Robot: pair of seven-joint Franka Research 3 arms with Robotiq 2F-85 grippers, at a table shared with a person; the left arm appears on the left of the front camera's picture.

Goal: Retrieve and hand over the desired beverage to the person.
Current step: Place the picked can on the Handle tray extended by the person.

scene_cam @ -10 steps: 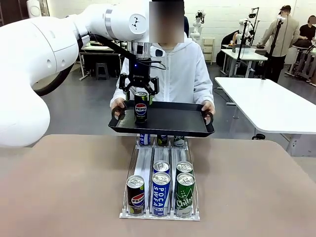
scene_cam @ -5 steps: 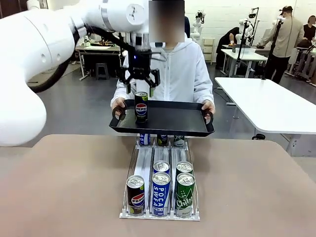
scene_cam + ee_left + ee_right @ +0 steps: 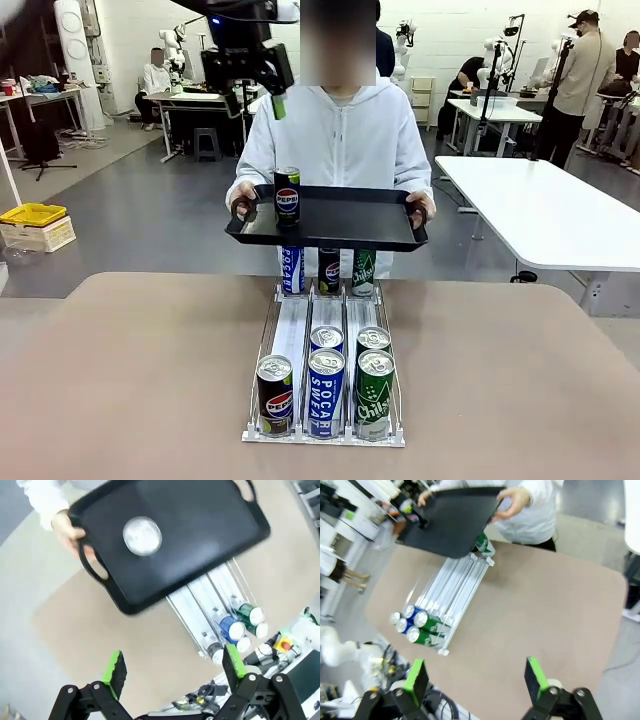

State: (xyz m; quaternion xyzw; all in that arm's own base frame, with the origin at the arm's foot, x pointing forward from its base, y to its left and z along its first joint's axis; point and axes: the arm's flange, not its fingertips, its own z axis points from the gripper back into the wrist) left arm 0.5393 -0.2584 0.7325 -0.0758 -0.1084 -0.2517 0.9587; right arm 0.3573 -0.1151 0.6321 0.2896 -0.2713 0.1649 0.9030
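Observation:
A black Pepsi can [image 3: 287, 195] stands upright at the left end of a black tray [image 3: 350, 222]. The person [image 3: 345, 135] in a white hooded jacket holds the tray by both handles beyond the table's far edge. My left gripper [image 3: 257, 100] hangs open high above the can, well clear of it. From the left wrist view I look down on the can's silver top [image 3: 142, 535], the tray [image 3: 200, 525] and the person's hand [image 3: 65, 527], with my left gripper [image 3: 174, 665] open and holding nothing. My right gripper [image 3: 476, 677] is open high over the table.
A wire rack [image 3: 325, 400] in the middle of the brown table holds rows of Pepsi, Pocari Sweat and Chilsung cans [image 3: 326, 378], with more cans [image 3: 328, 270] at its far end under the tray. The rack [image 3: 450, 600] also appears in the right wrist view. A white table [image 3: 540, 215] stands at the right.
My left gripper has risen from just above the Pepsi can to well above the tray, and the arm has pulled back up and left. The can stays on the tray.

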